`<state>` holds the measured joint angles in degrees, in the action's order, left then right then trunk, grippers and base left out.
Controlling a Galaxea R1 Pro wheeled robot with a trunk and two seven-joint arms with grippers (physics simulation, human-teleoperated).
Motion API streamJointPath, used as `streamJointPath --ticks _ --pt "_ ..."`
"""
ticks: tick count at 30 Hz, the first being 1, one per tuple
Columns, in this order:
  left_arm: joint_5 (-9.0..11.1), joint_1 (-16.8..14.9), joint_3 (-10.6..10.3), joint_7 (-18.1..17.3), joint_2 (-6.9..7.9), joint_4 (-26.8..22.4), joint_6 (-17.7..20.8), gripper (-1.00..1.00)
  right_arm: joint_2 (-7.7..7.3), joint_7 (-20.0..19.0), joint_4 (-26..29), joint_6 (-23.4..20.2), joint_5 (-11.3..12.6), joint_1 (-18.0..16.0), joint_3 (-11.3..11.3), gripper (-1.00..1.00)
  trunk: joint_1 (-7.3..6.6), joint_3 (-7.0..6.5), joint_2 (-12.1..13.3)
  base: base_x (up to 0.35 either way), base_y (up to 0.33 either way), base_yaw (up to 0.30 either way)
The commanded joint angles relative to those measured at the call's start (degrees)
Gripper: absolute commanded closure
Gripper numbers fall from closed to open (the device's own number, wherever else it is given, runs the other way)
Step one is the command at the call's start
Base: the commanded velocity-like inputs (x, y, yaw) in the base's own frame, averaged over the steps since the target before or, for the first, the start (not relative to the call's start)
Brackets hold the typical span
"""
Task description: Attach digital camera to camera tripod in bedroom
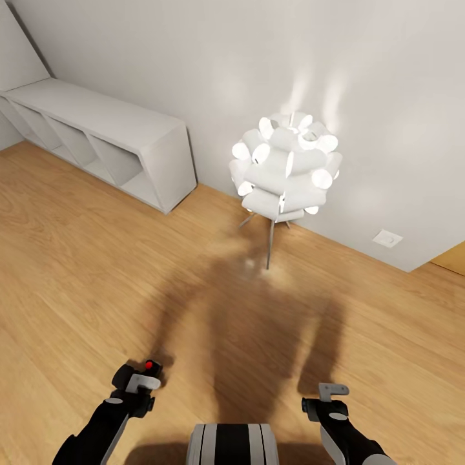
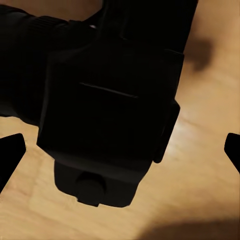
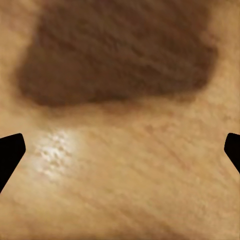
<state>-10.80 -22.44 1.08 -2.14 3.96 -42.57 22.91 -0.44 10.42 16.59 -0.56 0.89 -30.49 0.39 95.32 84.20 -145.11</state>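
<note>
Left gripper carries the digital camera: black, boxy, red button up; finger spacing around it cannot be told. Right gripper is spread wide, empty, over wood floor. Beyond them stands the lit floor lamp; left of it, a white cubby shelf.

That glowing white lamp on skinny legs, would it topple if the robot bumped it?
Probably. The floor lamp carries a bulky tube cluster on thin legs, so it looks top-heavy. The smooth wood floor might let it slide instead.
</note>
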Motion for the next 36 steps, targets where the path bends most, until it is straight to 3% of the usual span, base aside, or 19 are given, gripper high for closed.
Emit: streamJointPath --ticks 1,10,22,36 --pt "-0.55 -0.01 0.1 -0.1 0.02 -0.09 0.23 -1.0 0.0 0.13 0.03 -0.06 0.09 -0.01 0.05 -1.0 -0.01 0.03 -0.01 0.0 0.0 0.0" --pt "-0.7 -0.01 0.07 2.14 0.35 -0.06 0.04 -1.0 0.0 0.15 0.02 -0.06 0.08 -0.01 0.05 -1.0 -0.01 0.03 -0.01 0.0 0.0 0.0" --pt "-0.71 -0.03 0.01 2.65 0.68 0.61 -0.27 -1.0 0.07 0.14 0.02 -0.06 0.0 -0.01 0.0 -1.0 -0.01 0.03 -0.01 0.0 0.0 0.0" --pt "-0.71 -0.06 -0.18 2.59 0.53 1.15 -4.47 -1.0 0.09 0.12 0.0 -0.09 -0.09 -0.01 -0.02 -1.0 -0.01 0.03 -0.01 0.0 0.0 0.0"
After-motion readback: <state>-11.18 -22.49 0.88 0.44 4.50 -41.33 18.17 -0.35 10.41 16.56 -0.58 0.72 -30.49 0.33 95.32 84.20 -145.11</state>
